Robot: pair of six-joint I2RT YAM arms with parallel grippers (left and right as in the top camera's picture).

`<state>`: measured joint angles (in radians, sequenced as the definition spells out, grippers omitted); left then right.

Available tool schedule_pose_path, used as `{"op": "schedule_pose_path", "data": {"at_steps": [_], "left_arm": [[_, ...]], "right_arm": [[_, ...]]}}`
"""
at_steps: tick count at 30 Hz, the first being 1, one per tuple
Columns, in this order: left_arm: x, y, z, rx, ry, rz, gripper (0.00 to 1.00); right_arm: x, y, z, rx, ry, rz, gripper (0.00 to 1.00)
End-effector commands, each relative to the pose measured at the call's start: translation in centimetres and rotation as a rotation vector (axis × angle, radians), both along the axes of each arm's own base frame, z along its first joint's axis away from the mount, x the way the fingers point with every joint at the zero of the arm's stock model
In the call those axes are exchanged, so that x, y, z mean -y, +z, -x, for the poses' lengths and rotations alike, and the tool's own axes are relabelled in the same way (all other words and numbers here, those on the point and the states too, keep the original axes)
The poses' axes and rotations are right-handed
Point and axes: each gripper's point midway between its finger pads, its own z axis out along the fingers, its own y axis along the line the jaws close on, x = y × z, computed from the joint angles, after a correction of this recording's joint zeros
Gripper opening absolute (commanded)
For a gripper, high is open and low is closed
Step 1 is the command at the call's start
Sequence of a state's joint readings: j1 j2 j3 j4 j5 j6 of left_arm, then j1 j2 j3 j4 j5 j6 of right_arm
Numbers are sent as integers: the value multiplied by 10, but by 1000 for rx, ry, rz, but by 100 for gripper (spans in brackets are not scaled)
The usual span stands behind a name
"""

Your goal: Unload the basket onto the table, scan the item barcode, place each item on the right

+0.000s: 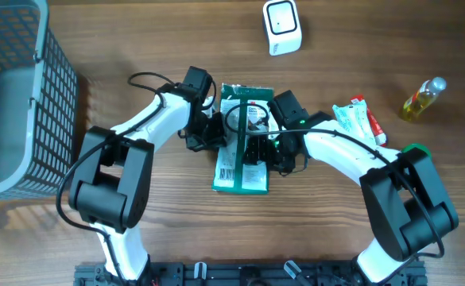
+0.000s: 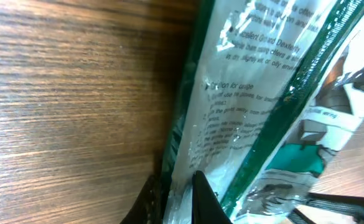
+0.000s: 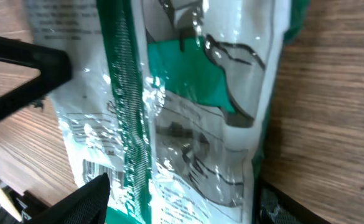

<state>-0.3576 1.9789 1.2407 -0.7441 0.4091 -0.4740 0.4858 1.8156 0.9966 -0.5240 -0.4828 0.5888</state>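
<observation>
A green and white plastic packet (image 1: 244, 151) lies on the wooden table at the centre, its barcode (image 1: 227, 170) near the lower left corner. My left gripper (image 1: 211, 132) is at the packet's left edge. In the left wrist view the left gripper (image 2: 177, 202) is shut on the packet (image 2: 250, 93), pinching its clear edge. My right gripper (image 1: 269, 152) is over the packet's right side. In the right wrist view its fingers (image 3: 82, 202) stand wide apart, open, with the packet (image 3: 188, 124) between them. The white scanner (image 1: 281, 27) stands at the back.
A grey mesh basket (image 1: 9, 95) fills the left side. To the right lie a tube pack (image 1: 361, 121) and a small yellow bottle (image 1: 423, 98). A green item (image 1: 413, 148) shows beside the right arm.
</observation>
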Motion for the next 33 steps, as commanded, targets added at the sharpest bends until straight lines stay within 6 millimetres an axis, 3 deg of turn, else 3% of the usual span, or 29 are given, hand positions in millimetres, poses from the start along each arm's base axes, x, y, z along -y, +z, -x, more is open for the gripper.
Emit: {"op": "schedule_pose_path", "data": {"at_steps": [1, 6, 11, 13, 17, 19, 23, 28, 32, 33], "left_arm": [[-3, -19, 16, -17, -23, -82, 4], [-5, -25, 20, 14, -63, -175, 4], [3, -25, 24, 20, -89, -174, 4], [0, -25, 23, 29, -87, -195, 6], [0, -25, 22, 31, -86, -197, 10], [0, -25, 22, 33, -86, -196, 12], [-2, -25, 19, 38, -82, -194, 11], [-23, -15, -7, 65, 4, -177, 19], [-58, 10, -42, 136, 127, -154, 22], [-70, 16, -52, 160, 166, -149, 24]], "right_arm": [[20, -20, 7, -2, 0, 73, 74], [16, -16, 7, -7, 35, -6, 73], [-12, -16, -1, 2, 77, -177, 67], [-15, -14, -3, 27, 99, -198, 61], [-20, -10, -7, 67, 130, -228, 38], [-19, -12, -7, 62, 129, -225, 33], [-14, -20, -9, 66, 117, -185, 12], [-11, -23, -12, 80, 109, -153, 8], [-11, -23, -13, 78, 105, -154, 11], [-11, -23, -13, 82, 106, -156, 4]]}}
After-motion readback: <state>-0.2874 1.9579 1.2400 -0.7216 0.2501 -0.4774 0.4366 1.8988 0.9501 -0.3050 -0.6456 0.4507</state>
